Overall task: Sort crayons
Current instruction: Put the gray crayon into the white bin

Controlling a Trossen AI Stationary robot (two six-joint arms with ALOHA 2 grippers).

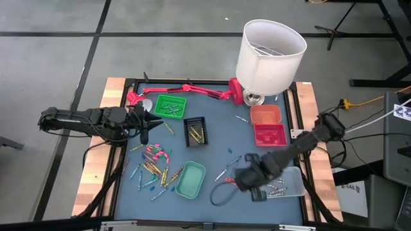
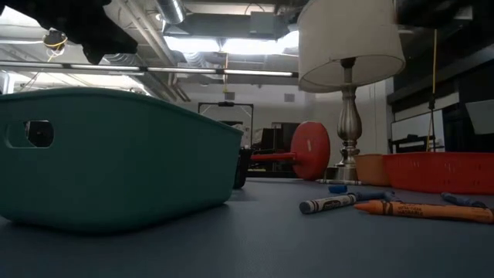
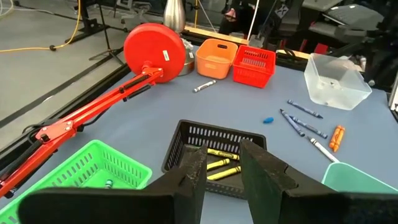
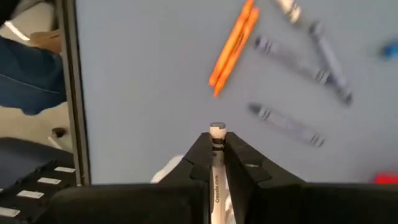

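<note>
While the left end effector (image 3: pixel 221 168) hovers partly open, empty, just left of the black tray (image 3: pixel 214 152), the right end effector (image 4: pixel 216 155) pinches a white crayon (image 4: pixel 216 138) over the worktop (image 4: pixel 155 74).

Lab or workshop space, exposed ceiling ducts (image 2: pixel 193 19), strip lights, grey tiled floor (image 1: pixel 51 38), cables, equipment stands

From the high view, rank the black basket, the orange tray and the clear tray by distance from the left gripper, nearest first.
Measured from the left gripper at the table's left side:
1. Black basket, mid-table, just to the gripper's right.
2. Orange tray, toward the far right, below the lamp.
3. Clear tray, in the near right corner by the right gripper.
</note>
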